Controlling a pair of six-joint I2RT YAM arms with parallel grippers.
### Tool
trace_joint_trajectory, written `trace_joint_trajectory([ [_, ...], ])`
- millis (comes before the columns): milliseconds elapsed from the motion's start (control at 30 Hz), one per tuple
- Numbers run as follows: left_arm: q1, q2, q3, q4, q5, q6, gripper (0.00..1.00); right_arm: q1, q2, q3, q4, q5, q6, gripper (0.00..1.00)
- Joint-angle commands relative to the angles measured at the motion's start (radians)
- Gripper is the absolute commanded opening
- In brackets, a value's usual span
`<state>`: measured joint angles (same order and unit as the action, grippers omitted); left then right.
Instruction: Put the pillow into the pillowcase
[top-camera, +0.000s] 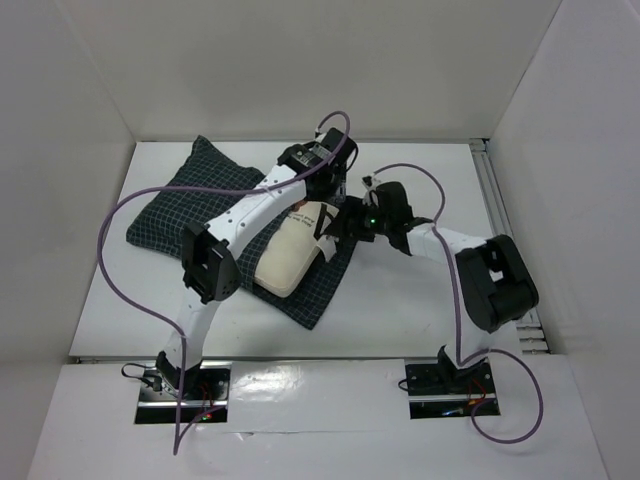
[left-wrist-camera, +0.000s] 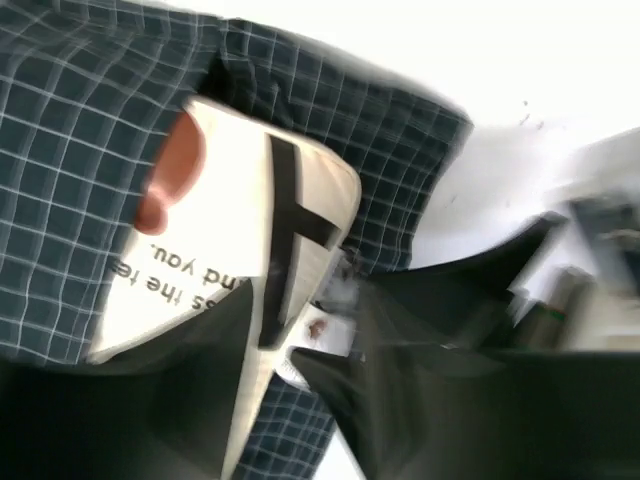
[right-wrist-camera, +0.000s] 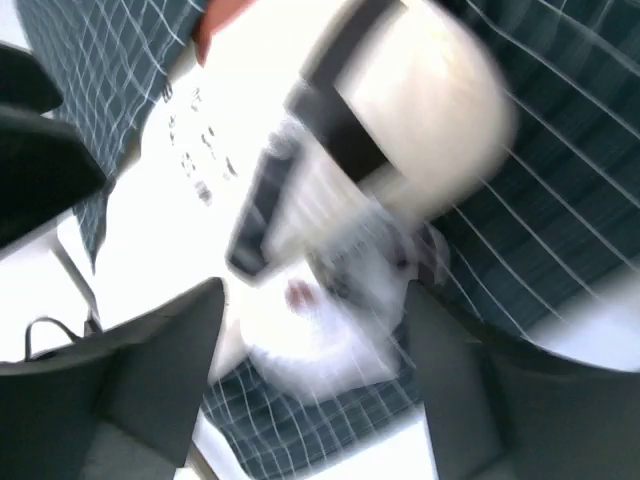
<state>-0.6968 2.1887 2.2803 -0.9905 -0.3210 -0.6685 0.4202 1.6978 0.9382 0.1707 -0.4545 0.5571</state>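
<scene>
The dark navy checked pillowcase (top-camera: 180, 215) lies flat across the table's left and middle. The cream pillow (top-camera: 285, 262) rests on its right part, outside the cloth. Both grippers meet at the pillow's far right end. My left gripper (top-camera: 335, 205) points down there. In the blurred left wrist view its jaws stand apart, the left gripper (left-wrist-camera: 270, 350) astride the pillow (left-wrist-camera: 230, 200) edge and its small white tag (left-wrist-camera: 325, 328), with the pillowcase (left-wrist-camera: 80, 120) behind. My right gripper (top-camera: 338, 230) comes in from the right. The right gripper (right-wrist-camera: 315, 330) is open around the blurred tag, pillow (right-wrist-camera: 420, 110) above, pillowcase (right-wrist-camera: 560, 190) beside.
White walls close the table in at the back and both sides. A metal rail (top-camera: 492, 200) runs along the right edge. Purple cables (top-camera: 120, 215) loop over the left arm and the pillowcase. The left arm's elbow (top-camera: 208, 262) hangs above the pillowcase's near part.
</scene>
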Motion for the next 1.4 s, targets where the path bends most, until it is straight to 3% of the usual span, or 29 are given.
trace_joint_trajectory([
  [0,-0.035,-0.067,-0.008,0.01,0.016,0.05,0.63,-0.05,-0.198,-0.047,-0.028,0.029,-0.046,0.82],
  [67,-0.058,-0.131,-0.071,-0.013,-0.051,0.07,0.69,-0.08,-0.271,-0.085,-0.156,0.065,-0.068,0.91],
  [100,-0.087,-0.151,-0.134,-0.013,-0.067,0.092,0.8,-0.109,-0.339,-0.125,-0.193,0.095,-0.08,0.91],
  [167,-0.125,-0.206,-0.201,-0.023,-0.149,0.101,0.83,-0.138,-0.401,-0.165,-0.287,0.126,-0.089,0.93],
  [200,-0.162,-0.217,-0.272,-0.023,-0.183,0.101,0.93,-0.165,-0.458,-0.202,-0.312,0.126,-0.101,0.94],
  [433,-0.236,-0.167,-0.433,-0.039,-0.401,0.139,0.95,-0.19,-0.602,-0.254,-0.462,0.14,-0.146,0.95],
  [633,-0.225,-0.092,-0.488,-0.027,-0.426,0.118,0.97,-0.19,-0.647,-0.263,-0.494,0.14,-0.146,0.97],
  [800,-0.153,-0.008,-0.522,0.059,-0.453,0.13,0.98,-0.199,-0.665,-0.242,-0.513,0.149,-0.146,0.97],
  [867,-0.121,0.061,-0.464,0.018,-0.486,0.113,0.91,-0.199,-0.665,-0.242,-0.513,0.149,-0.146,0.97],
  [900,-0.109,0.077,-0.44,-0.005,-0.486,0.084,0.8,-0.199,-0.665,-0.242,-0.513,0.149,-0.146,0.97],
  [933,-0.098,0.088,-0.414,-0.02,-0.486,0.084,0.39,-0.199,-0.665,-0.242,-0.513,0.149,-0.155,0.97],
  [967,-0.087,0.088,-0.383,-0.071,-0.454,0.084,0.12,-0.199,-0.665,-0.242,-0.513,0.149,-0.155,0.97],
  [1000,-0.063,0.088,-0.311,-0.103,-0.423,0.057,0.0,-0.199,-0.665,-0.242,-0.513,0.149,-0.164,0.97],
  [1067,-0.035,0.039,-0.259,-0.122,-0.292,0.092,0.0,-0.199,-0.665,-0.231,-0.522,0.149,-0.175,0.97],
  [1167,0.006,-0.134,-0.249,-0.079,0.058,0.124,0.0,-0.199,-0.656,-0.197,-0.522,0.149,-0.187,0.97],
  [1300,0.052,-0.279,-0.272,-0.065,0.192,0.095,0.0,-0.199,-0.647,-0.164,-0.45,0.045,-0.151,0.92],
  [1367,0.052,-0.312,-0.272,-0.065,0.221,0.081,0.0,-0.143,-0.635,-0.142,-0.371,0.036,-0.088,0.86],
])
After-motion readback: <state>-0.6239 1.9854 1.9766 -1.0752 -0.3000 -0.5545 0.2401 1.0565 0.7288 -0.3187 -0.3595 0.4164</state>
